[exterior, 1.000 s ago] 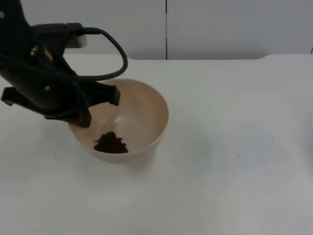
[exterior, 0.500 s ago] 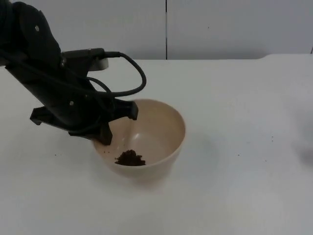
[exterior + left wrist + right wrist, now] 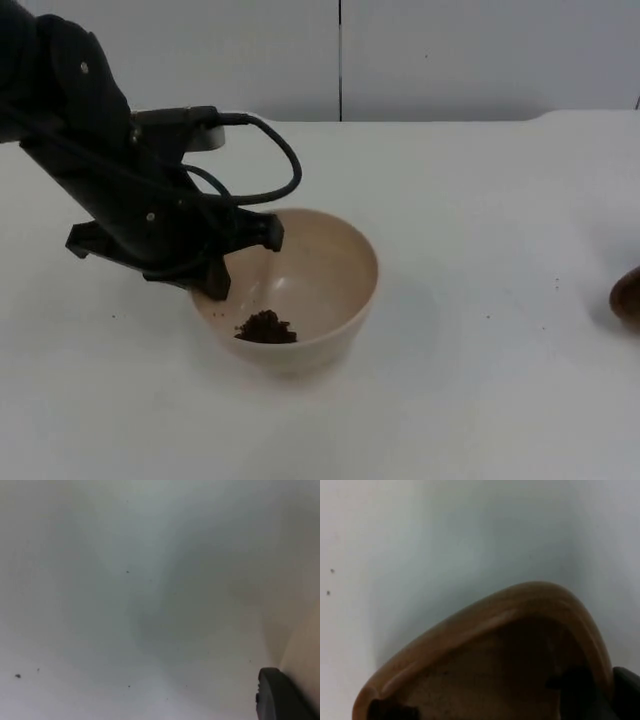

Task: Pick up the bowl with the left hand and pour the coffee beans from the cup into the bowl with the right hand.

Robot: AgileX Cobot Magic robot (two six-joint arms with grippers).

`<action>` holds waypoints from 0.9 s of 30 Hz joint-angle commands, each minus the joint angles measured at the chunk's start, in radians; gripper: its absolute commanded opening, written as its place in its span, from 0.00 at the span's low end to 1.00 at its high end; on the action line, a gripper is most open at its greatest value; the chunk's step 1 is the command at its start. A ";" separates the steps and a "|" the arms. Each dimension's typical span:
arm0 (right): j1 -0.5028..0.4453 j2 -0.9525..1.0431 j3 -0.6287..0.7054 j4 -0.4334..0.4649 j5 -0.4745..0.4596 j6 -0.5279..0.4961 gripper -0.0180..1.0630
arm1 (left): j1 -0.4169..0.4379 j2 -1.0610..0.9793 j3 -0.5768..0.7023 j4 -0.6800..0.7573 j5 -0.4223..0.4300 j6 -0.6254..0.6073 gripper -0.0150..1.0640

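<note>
left gripper (image 3: 222, 262) sits on the near-left rim of the bowl (image 3: 330, 290); arm body covers the fingers in the top view, but one black fingertip (image 3: 280, 695) lies against the beige wall in the left wrist view, so jaws pinch the rim. Bowl is smooth, round, beige, with a small dark heap of coffee beans (image 3: 265, 327) at the bottom. Cup (image 3: 495, 655) is brown, wood-like, with a rounded rim, cut off at the top view's right edge. Right gripper (image 3: 600, 695) fingertip is inside the rim, clamped on it. White table (image 3: 480, 200) has a few dark specks
</note>
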 commanded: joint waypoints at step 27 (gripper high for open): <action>-0.005 0.019 -0.015 0.020 -0.047 -0.023 0.01 | -0.002 0.117 -0.136 -0.040 0.064 -0.007 0.01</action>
